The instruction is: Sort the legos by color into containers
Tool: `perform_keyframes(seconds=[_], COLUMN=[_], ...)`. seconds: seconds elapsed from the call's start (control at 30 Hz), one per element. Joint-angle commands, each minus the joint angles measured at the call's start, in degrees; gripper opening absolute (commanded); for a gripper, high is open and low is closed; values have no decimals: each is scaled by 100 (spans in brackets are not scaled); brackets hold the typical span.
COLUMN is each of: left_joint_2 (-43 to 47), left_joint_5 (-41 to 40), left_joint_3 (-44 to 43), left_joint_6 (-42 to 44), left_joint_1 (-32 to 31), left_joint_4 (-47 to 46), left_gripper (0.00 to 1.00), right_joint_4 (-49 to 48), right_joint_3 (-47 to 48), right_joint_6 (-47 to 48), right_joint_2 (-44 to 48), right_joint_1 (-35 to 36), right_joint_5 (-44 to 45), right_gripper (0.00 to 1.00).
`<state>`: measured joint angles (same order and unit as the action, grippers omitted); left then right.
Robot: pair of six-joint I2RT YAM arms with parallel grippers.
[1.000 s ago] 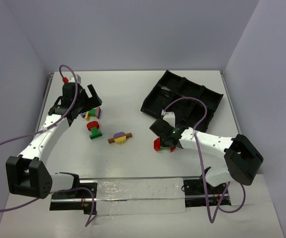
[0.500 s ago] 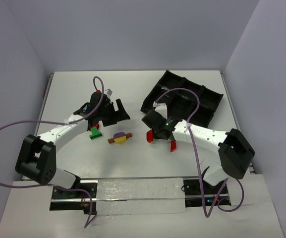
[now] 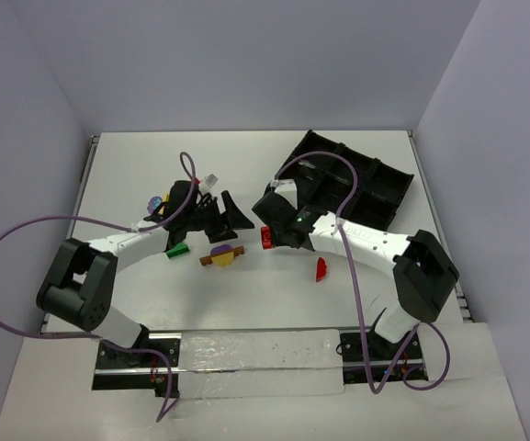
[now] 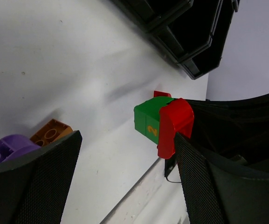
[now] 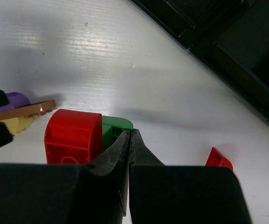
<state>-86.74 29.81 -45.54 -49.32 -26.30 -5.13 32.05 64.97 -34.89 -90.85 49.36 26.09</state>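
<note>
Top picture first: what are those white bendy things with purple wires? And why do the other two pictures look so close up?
Those are two robot arms bolted to a white table. Each ends in a gripper, a pincher with two fingers. The top picture comes from a camera above and behind them. The other two come from small cameras on the wrists, so each one sees its own black fingers up close. On the table are a black tray with bins, a loose red piece, a green brick and a purple, yellow and brown clump. The right gripper is shut and seems to pinch a red and green clump. The left gripper is open and holds nothing.
</note>
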Motion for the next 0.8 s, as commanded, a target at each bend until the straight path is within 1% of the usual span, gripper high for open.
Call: perform_keyframes(seconds=[0.0,0.13,0.2,0.3,0.43,0.57,0.6,0.7,0.73,0.77], left_joint_2=[-185,-104,-89,-65,307,709,729,782,770,751], left_joint_5=[509,592,422,-100,-1207,-2139,-2189,-2386,-2404,-2401], left_joint_3=[45,-41,-135,-350,-544,-749,-763,-903,-930,-943], left_joint_6=[-210,-133,-59,10,187,509,528,669,678,678], left_joint_1=[3,3,3,3,11,27,29,73,73,73], left_joint_4=[-832,-780,-529,173,1112,1797,1914,2186,2208,2222], left_gripper=[89,94,94,95,95,97,97,98,98,98], right_joint_4=[-164,-183,-207,-242,-173,-173,-173,-160,-152,-135], right_joint_3=[297,370,441,604,895,1013,1018,1048,1061,1078], right_joint_6=[53,73,96,154,229,255,255,233,225,220], right_joint_2=[-3,-217,-374,-725,-1208,-1392,-1400,-1505,-1523,-1544], right_joint_1=[30,38,34,21,3,-6,-6,-10,-14,-11], right_joint_5=[90,23,-28,-75,63,32,21,-11,-16,-20], right_gripper=[0,0,0,0,1,6,6,20,30,37])
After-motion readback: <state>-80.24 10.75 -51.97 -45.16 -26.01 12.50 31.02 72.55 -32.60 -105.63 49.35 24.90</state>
